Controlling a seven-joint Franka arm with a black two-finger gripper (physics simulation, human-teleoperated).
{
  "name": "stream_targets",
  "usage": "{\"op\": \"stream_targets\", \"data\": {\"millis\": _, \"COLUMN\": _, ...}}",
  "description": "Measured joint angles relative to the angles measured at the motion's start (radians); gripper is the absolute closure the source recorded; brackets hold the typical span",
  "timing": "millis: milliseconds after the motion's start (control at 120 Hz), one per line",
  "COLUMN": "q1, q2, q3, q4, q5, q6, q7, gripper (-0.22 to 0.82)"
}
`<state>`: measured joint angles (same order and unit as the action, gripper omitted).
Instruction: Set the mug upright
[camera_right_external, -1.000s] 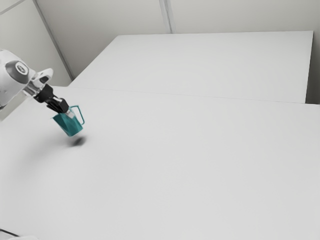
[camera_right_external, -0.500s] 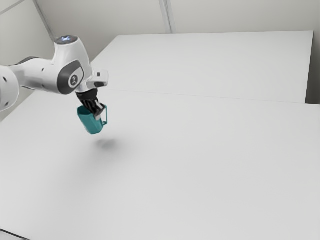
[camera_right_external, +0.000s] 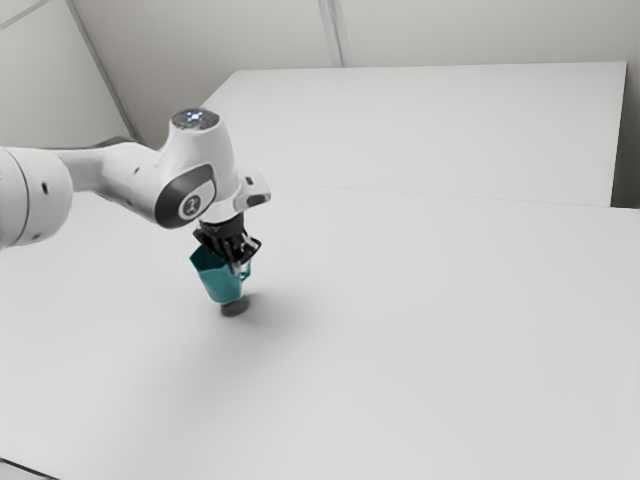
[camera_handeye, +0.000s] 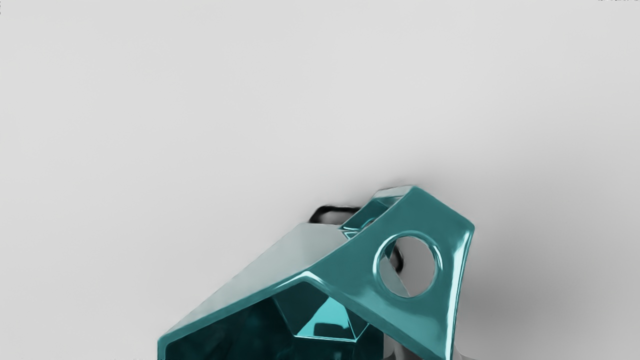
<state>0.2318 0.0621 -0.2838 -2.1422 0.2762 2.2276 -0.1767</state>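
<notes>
Exterior view: bright, flat, near-colourless light on the smooth white tabletop (camera_right_external: 450, 350) and plain off-white wall (camera_right_external: 250, 30). Light direction: can't tell. Small dark shadow (camera_right_external: 235, 308) under the glossy teal faceted mug (camera_right_external: 220, 284), wider faint shade around it, soft edges. White rounded robot arm (camera_right_external: 125, 185) has gentle grey shading, tiny bluish-white glow on its round dark cap (camera_right_external: 195, 119).

Wrist view: pale grey background, broad soft shade next to the mug. Strong glare along rim and round hole edge; interior very dark, one bright cyan patch. Smudgy black fringe behind the mug, specks in two corners.
</notes>
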Motion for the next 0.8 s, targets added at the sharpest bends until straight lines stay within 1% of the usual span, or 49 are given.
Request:
{"op": "stream_targets", "data": {"millis": 150, "q1": 0.053, "q2": 0.036, "q3": 0.000, "q4": -0.002, "q5": 0.001, "q6": 0.017, "q7": -0.098, "gripper": 0.79}}
{"op": "stream_targets", "data": {"millis": 408, "q1": 0.046, "q2": 0.062, "q3": 0.000, "q4": -0.003, "q5": 0.001, "q6": 0.044, "q7": -0.218, "gripper": 0.78}}
{"op": "stream_targets", "data": {"millis": 567, "q1": 0.046, "q2": 0.063, "q3": 0.000, "q4": -0.013, "q5": -0.004, "q6": 0.048, "q7": -0.264, "gripper": 0.44}}
{"op": "stream_targets", "data": {"millis": 617, "q1": 0.046, "q2": 0.060, "q3": 0.000, "q4": -0.013, "q5": -0.005, "q6": 0.048, "q7": -0.275, "gripper": 0.35}}
{"op": "stream_targets", "data": {"millis": 700, "q1": 0.046, "q2": 0.047, "q3": 0.000, "q4": -0.013, "q5": -0.005, "q6": 0.045, "q7": -0.292, "gripper": 0.23}}
{"op": "stream_targets", "data": {"millis": 800, "q1": 0.046, "q2": 0.014, "q3": 0.000, "q4": -0.013, "q5": -0.006, "q6": 0.032, "q7": -0.308, "gripper": 0.15}}
